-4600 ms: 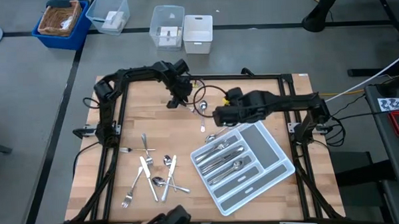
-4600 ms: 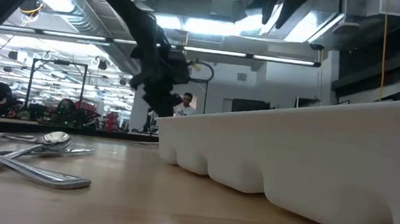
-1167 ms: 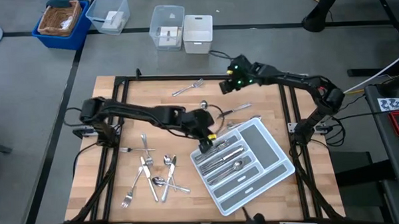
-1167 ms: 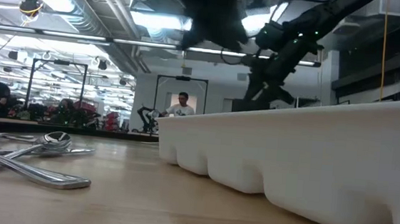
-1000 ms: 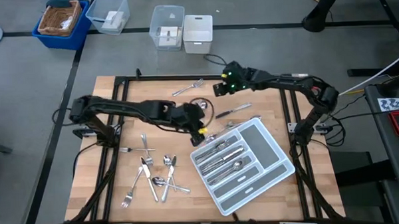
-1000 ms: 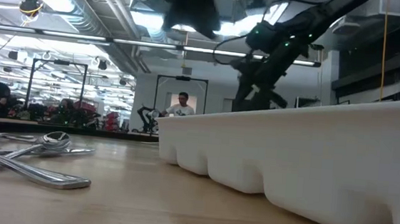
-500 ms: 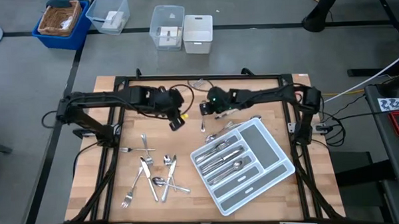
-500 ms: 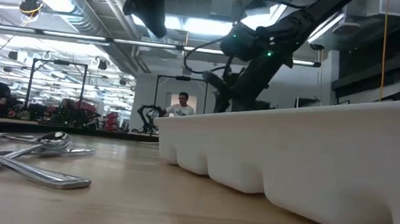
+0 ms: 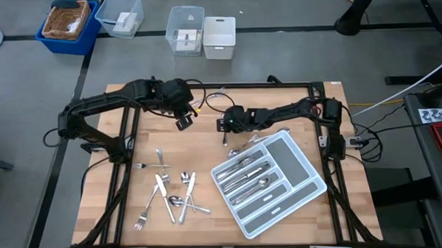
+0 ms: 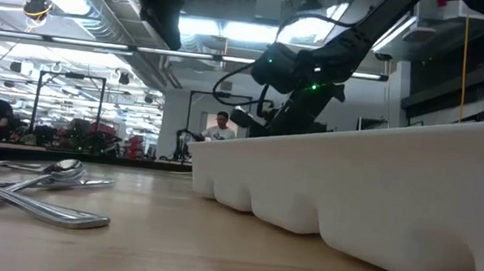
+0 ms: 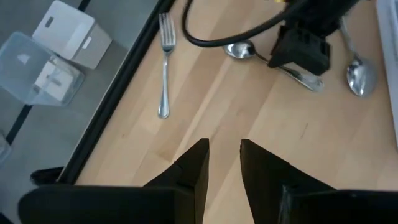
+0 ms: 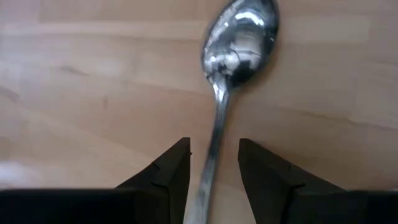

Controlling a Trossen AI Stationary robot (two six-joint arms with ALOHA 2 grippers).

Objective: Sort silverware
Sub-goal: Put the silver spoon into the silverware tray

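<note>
1. Right gripper (image 12: 212, 165) sits low over the light wooden worktop (image 9: 294, 114), at its far middle part, just beyond the tray. Its two dark fingers (image 12: 171, 165) stand apart, one on each side of the handle of a shiny silver metal spoon (image 12: 235, 59); fingers not closed on it, the spoon lies flat on the wood.
2. In the left wrist view the same spoon (image 11: 242, 50) shows, bowl sticking out from under the right gripper (image 11: 303, 46).
3. Left gripper (image 9: 184, 122) is up above the far left part of the worktop, well apart from the tray. Fingers (image 11: 196, 165) part open with a narrow gap, nothing between them.
4. A slim silver fork (image 11: 164, 62) lies by the far edge of the worktop, next to the black frame rail (image 11: 118, 99).
5. A second silver spoon (image 11: 356, 71) lies just beside the tray's far side.
6. Light grey compartmented plastic tray (image 9: 304, 189) sits at the right front of the worktop, turned at an angle; several silver pieces (image 9: 246, 175) already lie in its long slots.
7. A loose pile of silver forks, spoons and knives (image 9: 168, 191) lies on the left front of the worktop, pieces crossing each other; a few show in the low view (image 10: 39, 189).
8. Clear plastic boxes (image 9: 186, 29) and a blue bin (image 9: 70, 22) stand on the floor beyond the worktop.
9. A person (image 10: 220, 127) is far back in the room.
</note>
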